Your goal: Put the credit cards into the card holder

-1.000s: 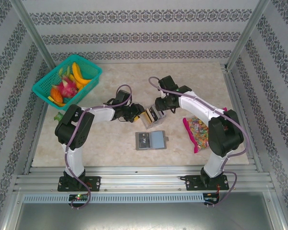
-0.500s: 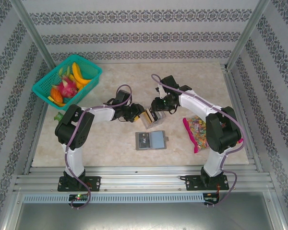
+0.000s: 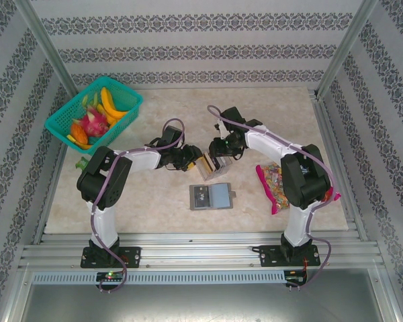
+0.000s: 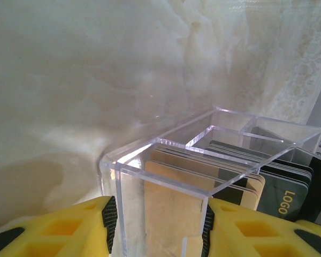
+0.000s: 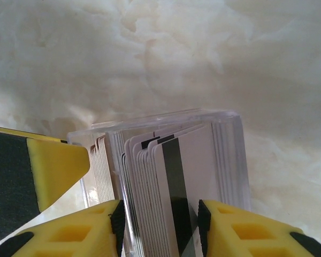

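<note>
Top external view: card holder [image 3: 211,196] lies flat on open desk [image 3: 269,114], apart from the clear tray [image 3: 210,164] where both arms meet. Wrist views: left claw [image 4: 158,225] clamps the tray's side walls — right claw [image 5: 159,225] hovers open over the upright credit cards [image 5: 174,160].

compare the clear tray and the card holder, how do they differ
The clear tray is see-through; the card holder is opaque grey. The tray is clamped in the left gripper; the card holder lies flat and untouched, nearer the arm bases. The tray carries the credit cards standing on edge; none stand in the card holder. Both are small, roughly card-sized containers.
</note>
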`<state>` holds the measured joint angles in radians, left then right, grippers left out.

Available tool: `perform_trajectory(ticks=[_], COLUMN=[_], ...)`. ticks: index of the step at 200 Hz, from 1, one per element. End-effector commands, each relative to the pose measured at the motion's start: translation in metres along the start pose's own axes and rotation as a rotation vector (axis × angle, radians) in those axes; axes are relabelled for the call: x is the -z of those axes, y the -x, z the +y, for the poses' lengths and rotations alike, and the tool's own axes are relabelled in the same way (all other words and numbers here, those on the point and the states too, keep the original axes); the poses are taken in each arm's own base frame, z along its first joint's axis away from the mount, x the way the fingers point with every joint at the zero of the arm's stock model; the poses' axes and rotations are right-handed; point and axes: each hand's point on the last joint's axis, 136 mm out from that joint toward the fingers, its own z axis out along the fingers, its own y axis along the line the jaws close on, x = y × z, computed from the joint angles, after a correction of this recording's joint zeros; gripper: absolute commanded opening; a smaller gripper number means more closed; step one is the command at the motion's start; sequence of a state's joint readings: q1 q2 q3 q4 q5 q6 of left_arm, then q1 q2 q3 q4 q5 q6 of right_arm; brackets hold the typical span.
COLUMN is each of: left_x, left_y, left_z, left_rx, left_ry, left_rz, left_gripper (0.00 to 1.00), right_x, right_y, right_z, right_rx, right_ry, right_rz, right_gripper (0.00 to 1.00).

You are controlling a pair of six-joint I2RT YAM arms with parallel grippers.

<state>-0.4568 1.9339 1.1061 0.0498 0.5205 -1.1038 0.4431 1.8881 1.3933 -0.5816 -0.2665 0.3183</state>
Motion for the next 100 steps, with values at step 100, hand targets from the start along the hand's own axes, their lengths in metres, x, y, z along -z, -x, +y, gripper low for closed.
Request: perform_trajectory(ticks=[100], left_x=[0.001], left_y=[0.000], left_z=[-0.007], left_rx=[-0.017], left_ry=[-0.012], left_rz=[0.000], left_gripper=[0.48], right_x=[0.028], right_y=[0.008], right_z=[0.019], right_rx=[0.018], right_ry=[0.040], right_rz=[-0.039], right_gripper=[0.38])
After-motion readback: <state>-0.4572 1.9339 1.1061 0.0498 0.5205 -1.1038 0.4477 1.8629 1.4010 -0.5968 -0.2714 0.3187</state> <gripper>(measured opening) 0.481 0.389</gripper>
